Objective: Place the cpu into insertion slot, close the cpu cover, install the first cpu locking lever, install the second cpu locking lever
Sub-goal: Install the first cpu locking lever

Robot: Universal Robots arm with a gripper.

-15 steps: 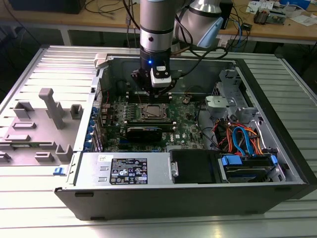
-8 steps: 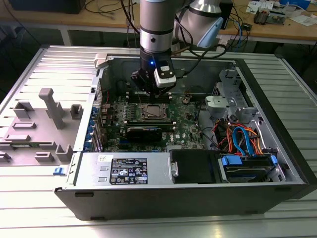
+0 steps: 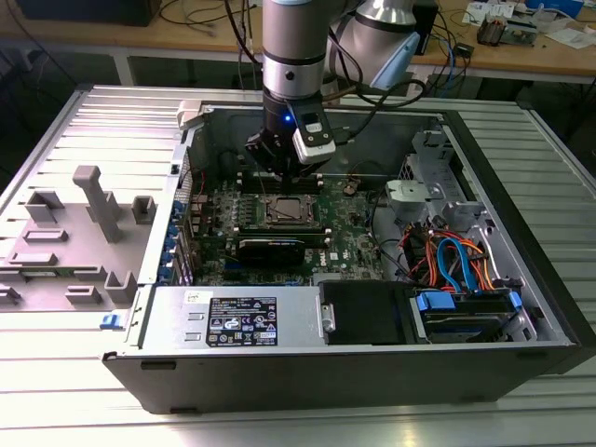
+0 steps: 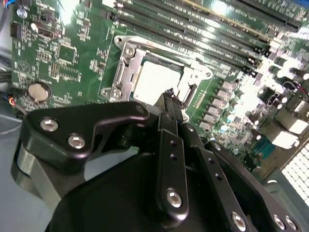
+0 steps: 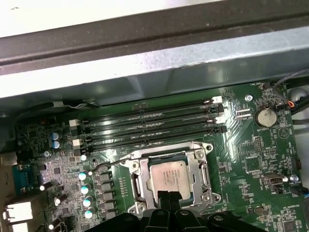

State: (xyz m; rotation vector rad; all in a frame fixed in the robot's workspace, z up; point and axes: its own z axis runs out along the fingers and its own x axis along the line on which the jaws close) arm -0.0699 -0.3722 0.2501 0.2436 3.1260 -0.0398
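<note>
The cpu (image 5: 168,176) lies flat in the insertion slot (image 3: 284,212) on the green board, silver top up. It shows in the second wrist view too, cpu (image 4: 153,79). The cpu cover (image 5: 204,170), a silver frame, lies down around the chip, and its edge is the cpu cover (image 4: 126,67) in the second wrist view. A thin wire lever (image 5: 108,163) runs out from one socket corner. My gripper (image 3: 284,177) hangs just above the socket. Its black fingers meet at the gripper (image 4: 170,94) and gripper (image 5: 166,195), over the chip's edge, shut with nothing between them.
Long black memory slots (image 5: 149,128) run beside the socket, toward the case wall (image 5: 145,63). A coin battery (image 5: 264,116) sits on the board. In the exterior view a black card (image 3: 270,250), a power supply (image 3: 237,317) and orange and blue cables (image 3: 456,261) crowd the case.
</note>
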